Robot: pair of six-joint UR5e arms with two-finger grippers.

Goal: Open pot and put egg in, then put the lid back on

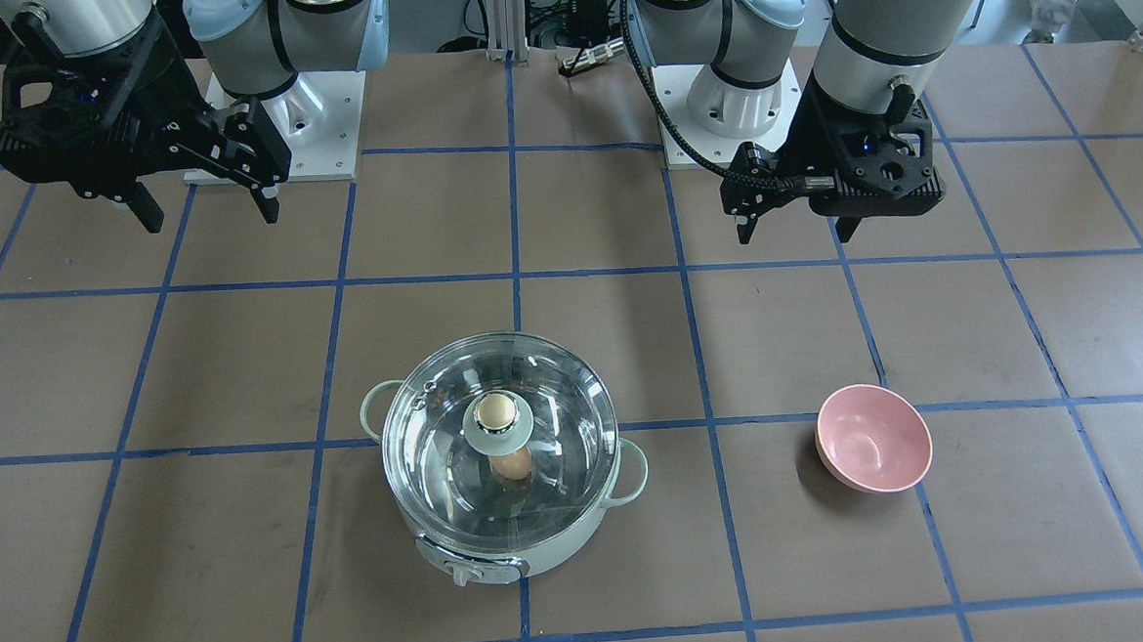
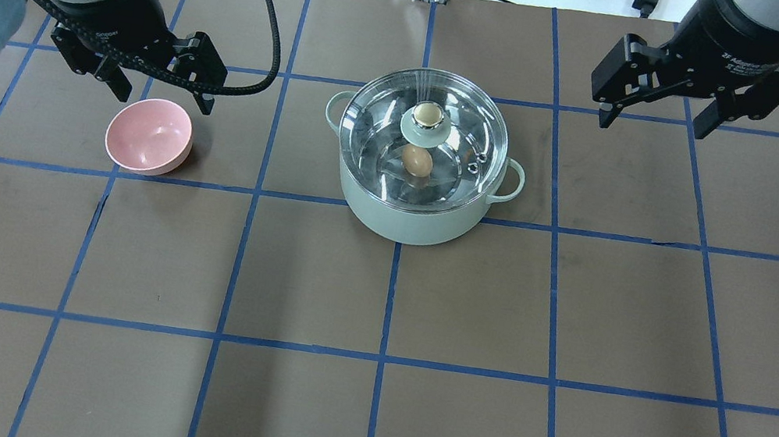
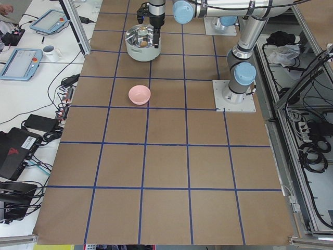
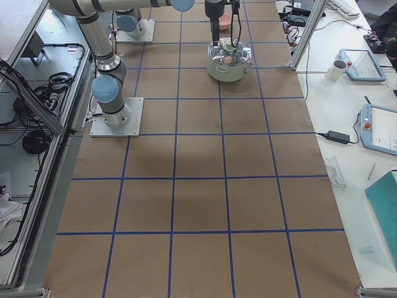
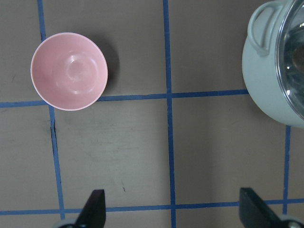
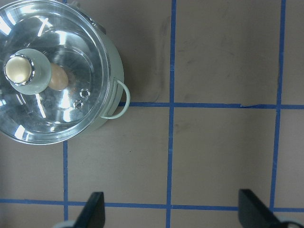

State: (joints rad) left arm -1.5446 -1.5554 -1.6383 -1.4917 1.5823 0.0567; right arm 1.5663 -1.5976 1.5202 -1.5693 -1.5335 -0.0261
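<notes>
The mint-green pot (image 1: pixel 505 549) stands mid-table with the clear glass lid (image 1: pixel 563 439) closed on it. The tan egg (image 1: pixel 512 464) lies inside and shows through the glass below the golden knob. In the overhead view the pot (image 2: pixel 405 221), lid (image 2: pixel 470 137) and egg (image 2: pixel 417 161) show the same. My left gripper (image 2: pixel 164 98) is open and empty, raised behind the pink bowl. My right gripper (image 2: pixel 650 126) is open and empty, raised to the pot's far right. The right wrist view shows the lid (image 6: pixel 71 114) and egg (image 6: pixel 59 78) ahead of the open gripper (image 6: pixel 172 202).
A pink bowl (image 2: pixel 149 135) sits empty to the left of the pot, also in the left wrist view (image 5: pixel 69 71) with the pot's edge (image 5: pixel 261 71). Brown paper with a blue tape grid covers the table (image 2: pixel 374 406). Arm bases stand at the robot's side.
</notes>
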